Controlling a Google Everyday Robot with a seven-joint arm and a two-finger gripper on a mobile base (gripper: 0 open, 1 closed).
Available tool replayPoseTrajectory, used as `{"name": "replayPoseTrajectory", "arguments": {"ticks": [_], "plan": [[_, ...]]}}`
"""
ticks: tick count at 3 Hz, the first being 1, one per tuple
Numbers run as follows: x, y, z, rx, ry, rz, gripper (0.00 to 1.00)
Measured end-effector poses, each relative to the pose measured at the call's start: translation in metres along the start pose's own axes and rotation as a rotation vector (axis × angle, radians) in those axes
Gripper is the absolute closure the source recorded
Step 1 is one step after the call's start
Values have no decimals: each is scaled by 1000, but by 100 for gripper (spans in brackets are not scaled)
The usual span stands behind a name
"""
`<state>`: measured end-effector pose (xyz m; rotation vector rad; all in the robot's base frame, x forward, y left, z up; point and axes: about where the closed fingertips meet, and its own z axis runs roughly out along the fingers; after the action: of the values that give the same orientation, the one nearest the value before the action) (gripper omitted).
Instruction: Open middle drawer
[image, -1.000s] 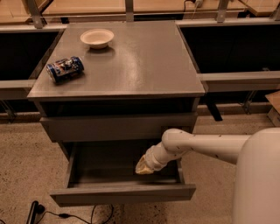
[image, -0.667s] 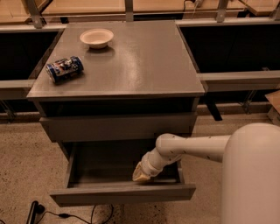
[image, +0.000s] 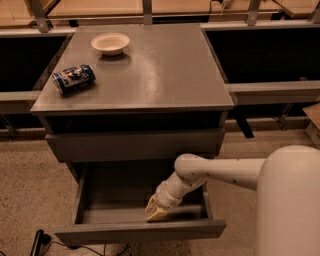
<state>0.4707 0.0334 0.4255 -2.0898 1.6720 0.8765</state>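
The middle drawer (image: 140, 231) stands well out from the carcass, low in the view, just under the closed upper front (image: 135, 145). The hand (image: 156, 212) is down inside the open box, close behind the front panel and right of centre. It is only a little open, and from this angle I cannot tell whether it grips anything.

The drawer looks like stiff, flat board, light and apparently empty, so I judge it slides easily. With no handle, the top edge of the front is the place to hook and pull, and a smooth face gives little else to hold.

The arm (image: 225, 170) hides part of the drawer's right side. The lowest drawer lies out of view. Up on the table (image: 165, 75), a bowl (image: 110, 43) and a tipped can (image: 73, 79) sit well apart.
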Motion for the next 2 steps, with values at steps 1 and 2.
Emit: {"name": "replayPoseTrajectory", "arguments": {"ticks": [1,2], "plan": [[-20,19,-2,-69,-49,-43,86],[-40,29,-8,-93,-100,-86,86]]}}
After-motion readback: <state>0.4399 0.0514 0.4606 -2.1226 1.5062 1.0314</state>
